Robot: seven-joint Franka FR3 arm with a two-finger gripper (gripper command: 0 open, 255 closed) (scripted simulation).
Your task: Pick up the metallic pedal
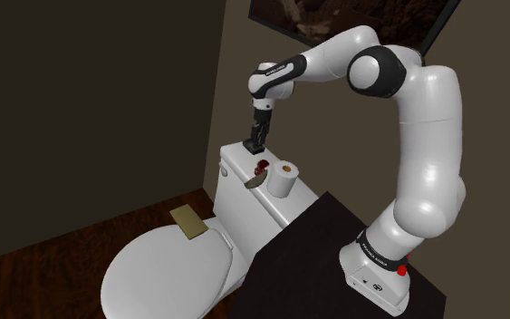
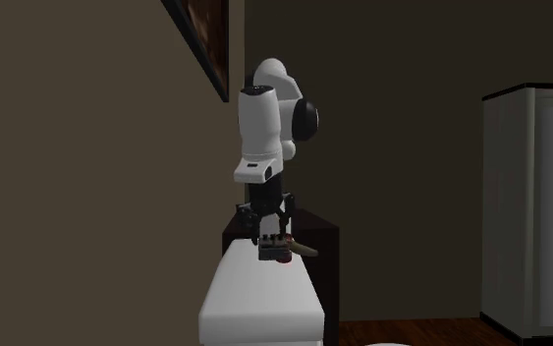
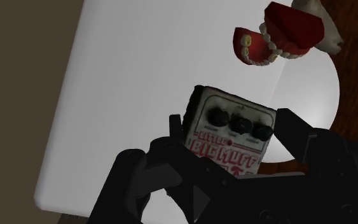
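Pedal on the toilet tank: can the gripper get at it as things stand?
Likely yes. The gripper is down at the pedal, and its fingers look pressed against both sides. The toy teeth lie apart beyond it on the tank lid, so nothing blocks.

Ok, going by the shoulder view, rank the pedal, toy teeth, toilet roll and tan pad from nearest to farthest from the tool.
1. pedal, clasped in the tool.
2. toy teeth, just below it on the tank.
3. toilet roll, right of the teeth in that view.
4. tan pad, down on the toilet lid.
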